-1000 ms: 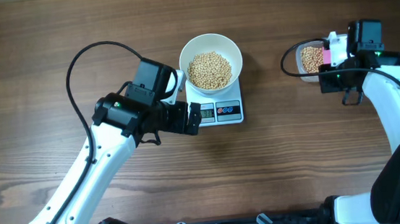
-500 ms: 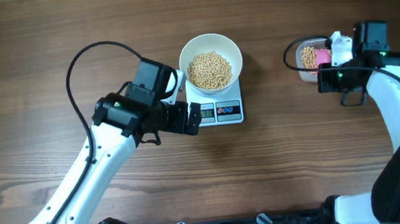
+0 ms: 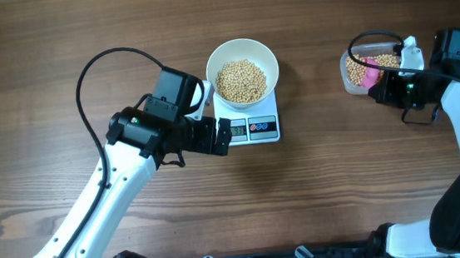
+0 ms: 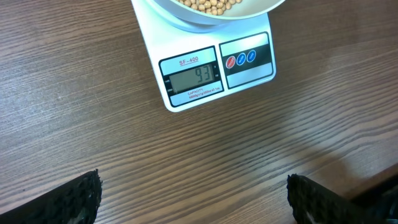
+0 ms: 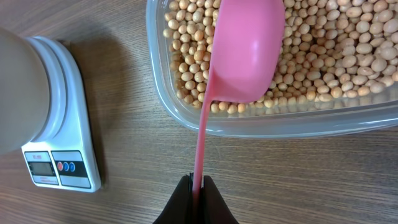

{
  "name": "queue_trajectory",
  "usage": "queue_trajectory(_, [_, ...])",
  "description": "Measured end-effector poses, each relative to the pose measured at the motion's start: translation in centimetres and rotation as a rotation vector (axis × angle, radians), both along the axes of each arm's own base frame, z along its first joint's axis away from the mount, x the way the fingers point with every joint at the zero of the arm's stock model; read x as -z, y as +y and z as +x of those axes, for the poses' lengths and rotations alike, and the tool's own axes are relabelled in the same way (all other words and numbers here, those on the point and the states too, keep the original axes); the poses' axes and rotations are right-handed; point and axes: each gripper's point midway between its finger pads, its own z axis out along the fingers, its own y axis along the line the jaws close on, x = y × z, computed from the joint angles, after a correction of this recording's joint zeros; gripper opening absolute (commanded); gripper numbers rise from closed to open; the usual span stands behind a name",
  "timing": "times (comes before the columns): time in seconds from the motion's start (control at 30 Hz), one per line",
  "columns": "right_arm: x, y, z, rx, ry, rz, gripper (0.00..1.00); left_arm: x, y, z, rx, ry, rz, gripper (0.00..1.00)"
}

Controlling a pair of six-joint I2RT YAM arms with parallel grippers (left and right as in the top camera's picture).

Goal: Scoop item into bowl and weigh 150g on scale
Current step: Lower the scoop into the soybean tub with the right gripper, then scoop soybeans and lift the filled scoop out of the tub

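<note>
Starting on the left of the table (image 3: 39, 45): the left jaws hang wide open with nothing in them, parked just off the near-left corner of the scale (image 3: 263, 128). That arm hasn't budged in the last second.

The scale is mid-table, a bit toward the far edge, with its display side facing the near edge. The readout says 93. The white bowl (image 3: 270, 54) sits on the scale's far part and has a decent pile of beans (image 3: 241, 80) in the middle of it. Bowl and scale are right where they were a second ago.

Over toward the right edge is the clear tub (image 3: 347, 73), with a layer of beans (image 3: 384, 60) across its bottom. The right jaws are clamped tight on the end of the pink scoop (image 5: 249, 50) handle. The scoop's long axis runs from the jaws out toward the far edge of the table, with the head over the beans in the near side of the tub. I can't tell whether it has picked anything up.

What's changed: the right arm has slid toward the right edge, so more of the tub shows now, and the scoop sits nearer the tub's near rim than before.
</note>
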Motion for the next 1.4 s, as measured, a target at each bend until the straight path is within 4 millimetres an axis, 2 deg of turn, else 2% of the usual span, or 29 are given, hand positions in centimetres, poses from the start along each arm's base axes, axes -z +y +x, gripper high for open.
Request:
queue_trajectory(0.3, [-0.8, -1.3, -0.2, 0.067, -0.026, 0.102, 0.04, 0.0, 0.0, 0.0, 0.000, 0.000, 0.000, 1.00])
queue_trajectory(0.5, [-1.4, -1.3, -0.1, 0.079, -0.050, 0.173, 0.04, 0.0, 0.0, 0.0, 0.000, 0.000, 0.000, 1.00])
queue_trajectory(0.77, [0.1, -1.8, 0.1, 0.111, -0.016, 0.234, 0.04, 0.0, 0.0, 0.0, 0.000, 0.000, 0.000, 1.00])
queue_trajectory(0.9, [-0.4, -2.0, 0.1, 0.131, -0.028, 0.287, 0.04, 0.0, 0.0, 0.0, 0.000, 0.000, 0.000, 1.00])
queue_trajectory(1.4, [-2.0, -5.0, -0.8, 0.239, -0.088, 0.417, 0.04, 0.0, 0.0, 0.0, 0.000, 0.000, 0.000, 1.00])
